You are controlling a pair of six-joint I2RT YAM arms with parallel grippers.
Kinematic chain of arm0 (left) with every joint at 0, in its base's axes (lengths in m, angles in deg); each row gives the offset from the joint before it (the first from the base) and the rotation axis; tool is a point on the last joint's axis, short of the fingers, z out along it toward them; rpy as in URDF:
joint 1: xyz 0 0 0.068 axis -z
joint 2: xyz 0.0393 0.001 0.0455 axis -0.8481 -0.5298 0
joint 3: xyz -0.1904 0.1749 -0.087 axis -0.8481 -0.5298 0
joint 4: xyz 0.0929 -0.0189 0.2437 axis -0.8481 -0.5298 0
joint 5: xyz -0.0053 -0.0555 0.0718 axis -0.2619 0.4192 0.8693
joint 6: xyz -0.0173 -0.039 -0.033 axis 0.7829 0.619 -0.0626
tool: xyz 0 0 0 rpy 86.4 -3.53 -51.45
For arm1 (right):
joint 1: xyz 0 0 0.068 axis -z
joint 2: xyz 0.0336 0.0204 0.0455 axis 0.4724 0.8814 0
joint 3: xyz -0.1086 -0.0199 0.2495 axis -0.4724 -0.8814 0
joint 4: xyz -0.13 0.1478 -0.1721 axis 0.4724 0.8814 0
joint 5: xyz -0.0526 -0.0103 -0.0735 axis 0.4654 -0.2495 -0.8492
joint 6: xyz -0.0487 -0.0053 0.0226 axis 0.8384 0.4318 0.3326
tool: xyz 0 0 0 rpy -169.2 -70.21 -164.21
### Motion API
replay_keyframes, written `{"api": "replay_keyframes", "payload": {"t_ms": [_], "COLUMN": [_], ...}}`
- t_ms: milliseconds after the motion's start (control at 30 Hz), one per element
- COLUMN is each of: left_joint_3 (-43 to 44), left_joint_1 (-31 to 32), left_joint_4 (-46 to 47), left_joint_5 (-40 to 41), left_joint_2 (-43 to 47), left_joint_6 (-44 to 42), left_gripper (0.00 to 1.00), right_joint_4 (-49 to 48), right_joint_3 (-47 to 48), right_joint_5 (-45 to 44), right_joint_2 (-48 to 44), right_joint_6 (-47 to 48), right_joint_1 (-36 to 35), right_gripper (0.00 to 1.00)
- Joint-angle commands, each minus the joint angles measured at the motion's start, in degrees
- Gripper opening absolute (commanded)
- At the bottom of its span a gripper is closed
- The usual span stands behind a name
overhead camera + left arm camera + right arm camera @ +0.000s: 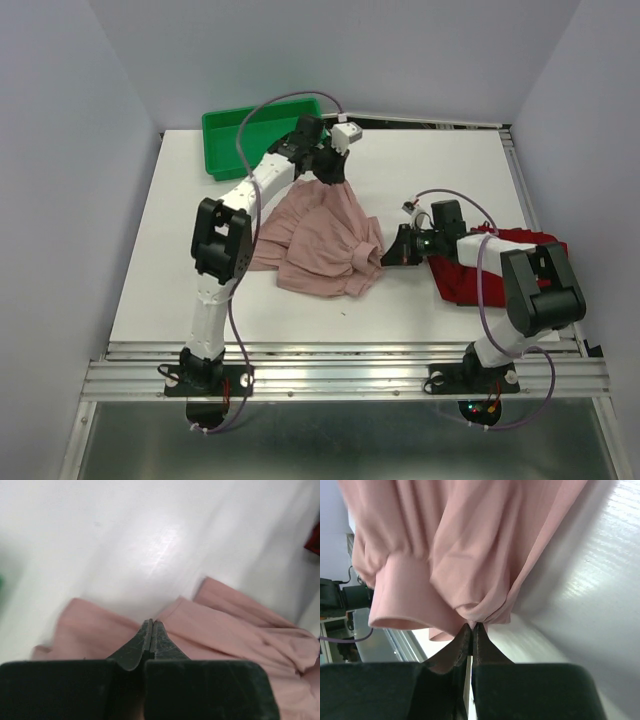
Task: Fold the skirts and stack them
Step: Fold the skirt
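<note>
The dusty pink skirt [320,240] lies bunched on the white table at the centre. My left gripper [330,178] is shut on its far edge and holds that edge up; in the left wrist view the pink cloth [225,630] spreads under the closed fingertips [159,630]. My right gripper [385,255] is shut on the skirt's right edge; the right wrist view shows pink folds [470,555] pinched at the fingertips [466,632]. The dark red skirt [470,275] lies crumpled at the right, partly under my right arm.
A green plastic tray [225,140] stands at the back left of the table. Purple cables loop over both arms. A metal rail [350,375] runs along the near edge. Grey walls close in left, right and back.
</note>
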Motion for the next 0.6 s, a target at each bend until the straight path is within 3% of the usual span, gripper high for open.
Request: {"api": "replay_keyframes", "payload": {"t_ms": [0,300,567], "left_joint_3": [-1.49,-12.91,-33.72], "left_joint_1": [-1.09,-1.09,-1.17], "left_joint_4": [1.11,-0.92,-2.59], "left_joint_5": [8.39,8.93,3.92], "left_joint_2": [5.86,10.33,25.97], "left_joint_6": [-3.78,-9.4,-16.96], "left_gripper": [0.0,0.0,0.0], "right_joint_4": [-2.45,-1.21,-0.33], "right_joint_3": [-2.22,-6.36,-6.36], "right_joint_5": [1.98,2.42,2.86], "right_joint_2": [-4.17,-10.33,-8.31], "right_joint_6": [-1.5,-1.51,-2.21], "right_joint_1": [0.48,0.48,0.48], "right_gripper": [0.01,0.01,0.01]}}
